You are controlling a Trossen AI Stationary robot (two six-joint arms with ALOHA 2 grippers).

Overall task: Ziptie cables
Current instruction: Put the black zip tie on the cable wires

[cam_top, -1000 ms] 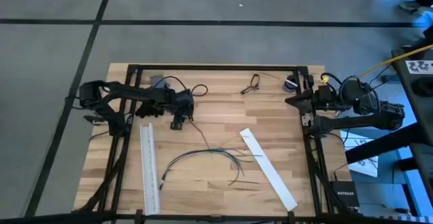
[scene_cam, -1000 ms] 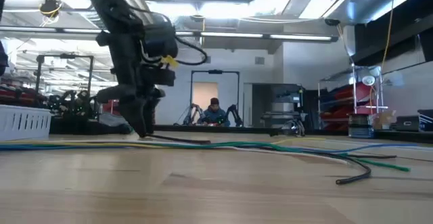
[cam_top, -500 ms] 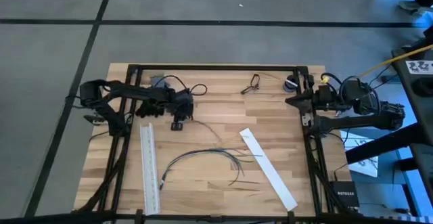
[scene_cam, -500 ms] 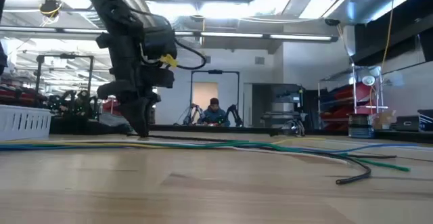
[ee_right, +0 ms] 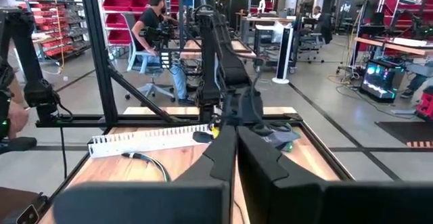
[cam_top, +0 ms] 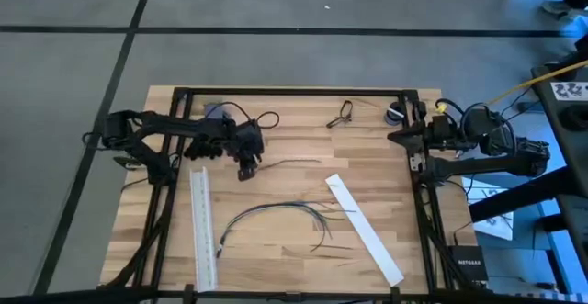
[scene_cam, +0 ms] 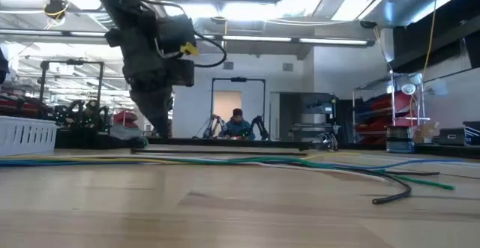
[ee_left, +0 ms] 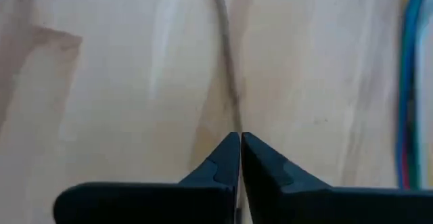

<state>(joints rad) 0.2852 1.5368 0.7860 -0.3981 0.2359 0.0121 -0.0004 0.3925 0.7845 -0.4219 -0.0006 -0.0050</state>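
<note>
In the low view, the cables [scene_cam: 352, 169] cross the lower middle of the frame as coloured and dark strands lying on the table [scene_cam: 225, 210], one dark end curling up at the lower right. From above they read differently: a thin dark arc in the lower centre [cam_top: 276, 210], its strands splaying toward the right, between a ribbed white strip [cam_top: 202, 226] at lower left and a flat white strip [cam_top: 364, 227] running diagonally at lower right.

Just above the arc, in the centre left of the high view, the left gripper [cam_top: 245, 165] hovers above one end of a single thin dark wire [cam_top: 289, 163] that stretches rightward, apart from the bunch. The left wrist view alone shows the jaws pressed together above that wire [ee_left: 226, 68], which runs up the frame over pale wood. The low view shows the gripper [scene_cam: 159, 132] raised just off the tabletop.

The right gripper [cam_top: 397, 136] waits at the table's right edge; its wrist view shows the fingers [ee_right: 216, 158] closed on nothing.

A small dark looped item [cam_top: 343, 113] lies near the table's top edge.
</note>
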